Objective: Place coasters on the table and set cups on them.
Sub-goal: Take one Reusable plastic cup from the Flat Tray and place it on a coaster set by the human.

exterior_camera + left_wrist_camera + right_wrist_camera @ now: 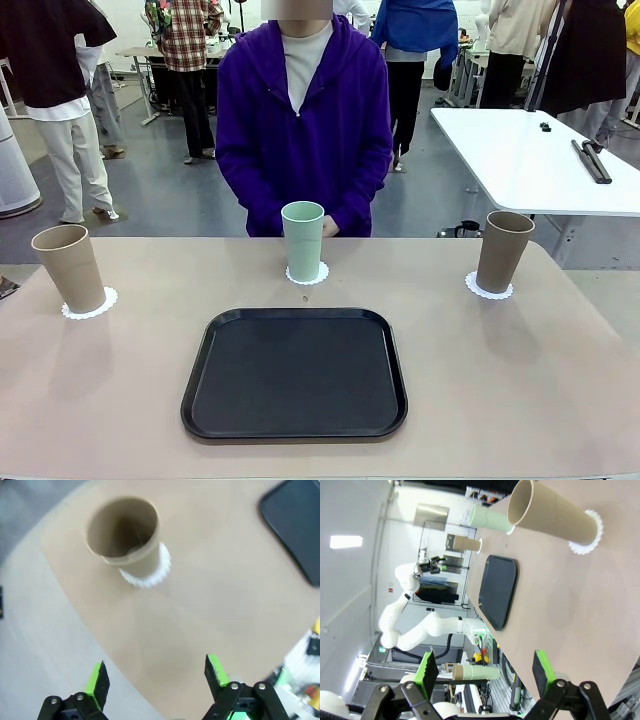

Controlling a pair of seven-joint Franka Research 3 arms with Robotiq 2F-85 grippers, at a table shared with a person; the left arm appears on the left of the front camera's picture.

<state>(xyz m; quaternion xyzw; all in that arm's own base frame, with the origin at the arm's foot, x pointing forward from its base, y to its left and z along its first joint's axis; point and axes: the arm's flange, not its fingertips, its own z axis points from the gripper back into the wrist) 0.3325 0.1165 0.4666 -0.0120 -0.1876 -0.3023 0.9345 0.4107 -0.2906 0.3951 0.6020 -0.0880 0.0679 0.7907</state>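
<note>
**Mia:** Where are the cups now?

**Ben:** All three stand up straight on the table [500,400]. The green cup [302,240] is in the middle at the far side, right in front of the person in the purple top [303,130]. The left brown cup [69,267] is near the left edge. The right brown cup [502,251] is near the right edge.

**Mia:** Does each cup have a coaster?

**Ben:** Yes. Each one sits on a small white lacy coaster: the left coaster [90,305], the middle coaster [308,277] and the right coaster [489,289]. The lacy edge peeks out around each cup's bottom.

**Mia:** What is the black thing?

**Ben:** A black tray [294,372]. It lies flat in the middle, on the near side of the green cup, and it touches no cup.

**Mia:** What about the robot's end effectors?

**Ben:** The left end effector [156,680] hangs over the table's edge, well apart from the left brown cup, with its fingers spread wide and nothing between them. The right end effector [485,671] is spread wide too and grips nothing.
</note>
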